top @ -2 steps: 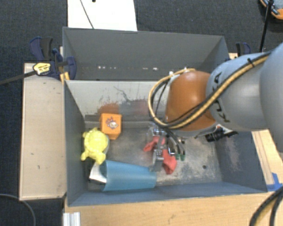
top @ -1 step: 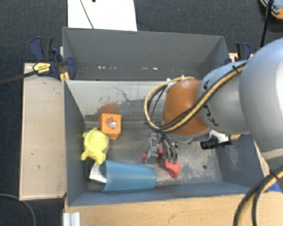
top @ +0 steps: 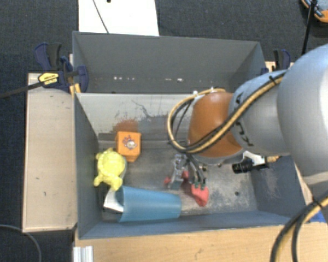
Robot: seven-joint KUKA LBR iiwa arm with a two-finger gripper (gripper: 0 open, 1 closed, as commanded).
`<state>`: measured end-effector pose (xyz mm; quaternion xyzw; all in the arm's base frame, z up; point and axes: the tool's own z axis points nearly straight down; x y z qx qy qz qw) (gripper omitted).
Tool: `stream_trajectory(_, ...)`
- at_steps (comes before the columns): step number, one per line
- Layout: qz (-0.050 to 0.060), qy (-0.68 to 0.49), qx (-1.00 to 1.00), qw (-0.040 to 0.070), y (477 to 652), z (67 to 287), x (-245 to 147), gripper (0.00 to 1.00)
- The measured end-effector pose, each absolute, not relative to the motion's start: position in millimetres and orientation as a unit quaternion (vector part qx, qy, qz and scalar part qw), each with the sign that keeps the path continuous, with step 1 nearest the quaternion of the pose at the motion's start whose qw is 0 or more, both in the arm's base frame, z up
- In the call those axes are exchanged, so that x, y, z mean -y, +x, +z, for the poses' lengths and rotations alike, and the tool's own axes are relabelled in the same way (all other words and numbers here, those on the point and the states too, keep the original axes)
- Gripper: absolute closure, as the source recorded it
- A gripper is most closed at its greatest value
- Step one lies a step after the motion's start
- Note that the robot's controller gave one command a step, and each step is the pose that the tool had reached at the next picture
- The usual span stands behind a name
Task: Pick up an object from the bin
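Down in the camera view, the arm comes into the grey bin [top: 165, 64] from the right, its orange cover [top: 210, 121] above the gripper [top: 188, 178]. The gripper hangs low over the bin floor, up and to the right of the blue cup [top: 150, 203], which lies on its side along the near wall. Whether the jaws are parted or closed cannot be told from this angle. A red piece [top: 200, 194] lies on the floor just right of the cup's closed end, right beside the gripper's lower tip. A smaller red bit [top: 168, 181] sits just above the cup's right end. A yellow soft toy [top: 109, 168] touches the cup's upper left end. An orange block [top: 128, 144] stands just above the toy. A white object [top: 112, 201] shows at the cup's left end.
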<state>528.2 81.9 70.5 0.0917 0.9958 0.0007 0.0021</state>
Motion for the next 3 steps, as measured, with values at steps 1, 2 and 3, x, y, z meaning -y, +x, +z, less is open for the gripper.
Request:
stream_trajectory(1, 0.0, 0.09, -0.996, 0.001, 530.8, 220.9, -80.9, 1.0)
stream_trajectory(2, 0.0, 0.091, -0.996, 0.001, 530.5, 220.6, -80.9, 1.0)
stream_trajectory(3, 0.0, 0.071, -0.997, 0.002, 524.4, 208.0, -81.1, 1.0)
